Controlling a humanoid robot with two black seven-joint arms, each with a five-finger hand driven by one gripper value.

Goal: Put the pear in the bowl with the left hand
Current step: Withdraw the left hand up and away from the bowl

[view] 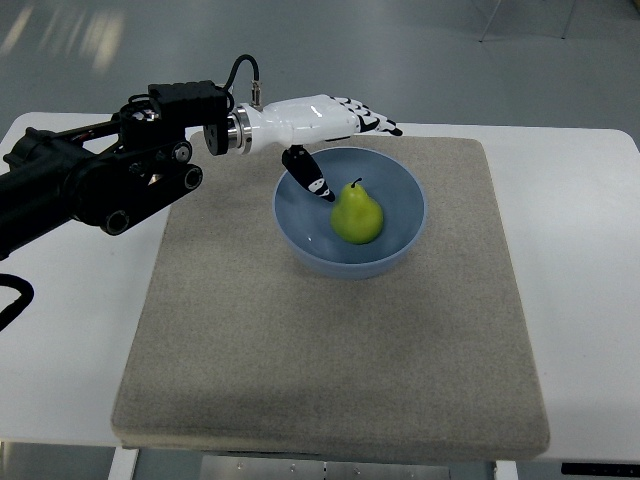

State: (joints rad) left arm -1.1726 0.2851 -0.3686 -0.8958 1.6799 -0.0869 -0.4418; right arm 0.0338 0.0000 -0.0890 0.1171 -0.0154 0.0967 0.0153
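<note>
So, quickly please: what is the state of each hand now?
Left hand: open, fingers extended over the bowl's rim, holding nothing; the pear sits in the bowl.
Right hand: not in view.

Left arm only in frame: black jointed metal arm enters from the 9 o'clock edge and runs up toward 12–1 o'clock. Silver cylindrical wrist coupling with a black cable looping off its top. White-shelled left hand with black finger joints sits palm down, roughly level, fingers extended flat toward 3 o'clock. Thumb splayed, pointing down toward 5 o'clock. Nothing gripped.
</note>
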